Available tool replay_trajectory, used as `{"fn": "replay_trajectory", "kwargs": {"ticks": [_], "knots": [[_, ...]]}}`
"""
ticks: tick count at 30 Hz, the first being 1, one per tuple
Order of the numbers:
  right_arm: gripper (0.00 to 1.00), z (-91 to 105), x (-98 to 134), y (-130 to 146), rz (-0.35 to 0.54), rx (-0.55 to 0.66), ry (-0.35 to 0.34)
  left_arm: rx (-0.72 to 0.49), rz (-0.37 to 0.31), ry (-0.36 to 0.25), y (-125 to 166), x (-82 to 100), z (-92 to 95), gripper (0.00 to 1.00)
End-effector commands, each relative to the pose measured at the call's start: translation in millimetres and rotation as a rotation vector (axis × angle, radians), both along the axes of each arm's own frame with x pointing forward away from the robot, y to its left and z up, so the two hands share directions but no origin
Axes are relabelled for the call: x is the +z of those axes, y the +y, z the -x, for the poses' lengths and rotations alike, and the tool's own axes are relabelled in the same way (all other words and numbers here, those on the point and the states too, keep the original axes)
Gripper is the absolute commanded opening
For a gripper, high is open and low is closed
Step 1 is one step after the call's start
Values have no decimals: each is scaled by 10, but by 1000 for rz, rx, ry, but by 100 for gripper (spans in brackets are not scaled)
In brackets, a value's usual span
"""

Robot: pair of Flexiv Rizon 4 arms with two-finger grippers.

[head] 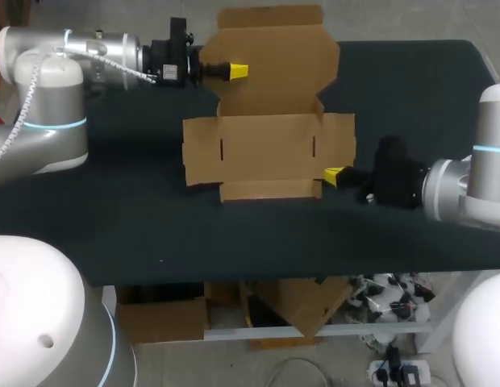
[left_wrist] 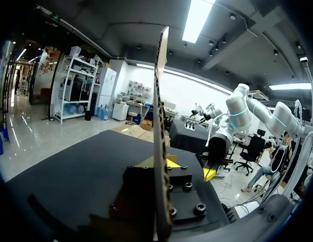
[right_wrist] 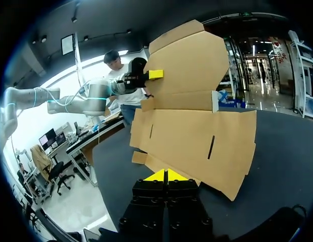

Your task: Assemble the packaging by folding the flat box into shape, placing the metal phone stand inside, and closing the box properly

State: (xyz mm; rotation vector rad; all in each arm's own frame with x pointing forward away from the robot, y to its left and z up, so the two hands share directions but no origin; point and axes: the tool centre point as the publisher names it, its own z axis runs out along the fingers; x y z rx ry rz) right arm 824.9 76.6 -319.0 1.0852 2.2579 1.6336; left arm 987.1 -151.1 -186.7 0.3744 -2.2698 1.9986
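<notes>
- Head view: the cardboard box (head: 270, 145) lies unfolded on the table (head: 113, 226), its far flap raised.
- The left gripper (head: 238, 71) is clamped on the box's far flap, at its left edge.
- The right gripper (head: 335, 175), fingers pressed together and empty, touches the box's near right corner.

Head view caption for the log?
Left gripper pinches the raised far flap of the cardboard box; right gripper at its near right corner.

Brown cardboard box (head: 270, 149) is lying unfolded mid-table (head: 113, 234), running back to the far edge. The wide middle panel with two slits is sitting flat, and a narrow flap is pointing at the near edge. The big lid panel is tilting up off the surface by the far edge.
</notes>
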Motion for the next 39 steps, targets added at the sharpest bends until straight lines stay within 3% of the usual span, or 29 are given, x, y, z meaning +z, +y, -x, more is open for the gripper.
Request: {"fn": "replay_trajectory", "kwargs": {"ticks": [1,21,39], "knots": [[0,51,-10,35,2,-11,-17,50,-9,-17,10,57,133,0],[0,286,12,-16,37,-26,-79,57,10,-87,-22,289,496,0],[0,421,22,-75,60,-38,-109,13,4,-78,-96,395,666,0]]}}
